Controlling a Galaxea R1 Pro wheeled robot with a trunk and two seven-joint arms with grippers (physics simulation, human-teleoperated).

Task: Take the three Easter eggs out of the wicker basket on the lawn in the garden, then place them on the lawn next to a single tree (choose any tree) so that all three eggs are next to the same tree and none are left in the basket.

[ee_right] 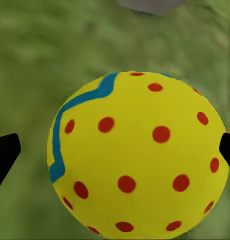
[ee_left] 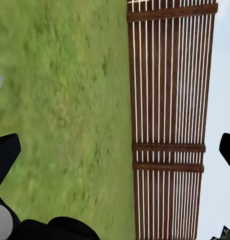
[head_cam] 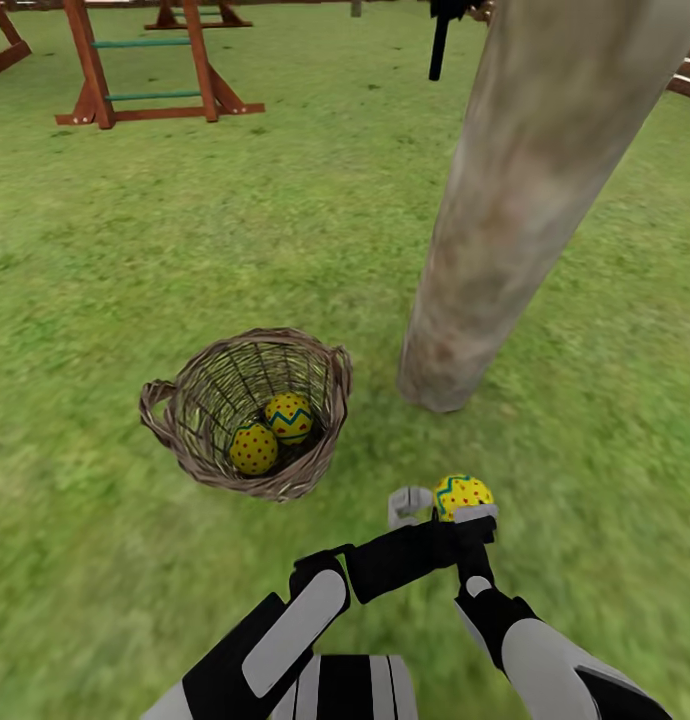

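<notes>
One Easter egg [head_cam: 462, 494], yellow with red dots and a blue zigzag, sits low over the lawn [head_cam: 315, 240] just in front of the tree [head_cam: 525, 200] trunk's base. My right gripper [head_cam: 447, 508] is open around it. In the right wrist view the egg [ee_right: 137, 155] sits between the dark fingertips [ee_right: 6, 154], with a gap on one side. Two more eggs [head_cam: 288, 417] [head_cam: 253, 448] lie in the wicker basket [head_cam: 185, 400], left of the trunk. My left gripper [ee_left: 115, 150] is open and holds nothing, facing grass and fence.
A red-brown wooden play set [head_cam: 150, 70] stands at the far left across the grass. A brown slat fence [ee_left: 170, 120] borders the lawn. My left forearm [head_cam: 405, 560] crosses to the right in front of me, close to the right wrist.
</notes>
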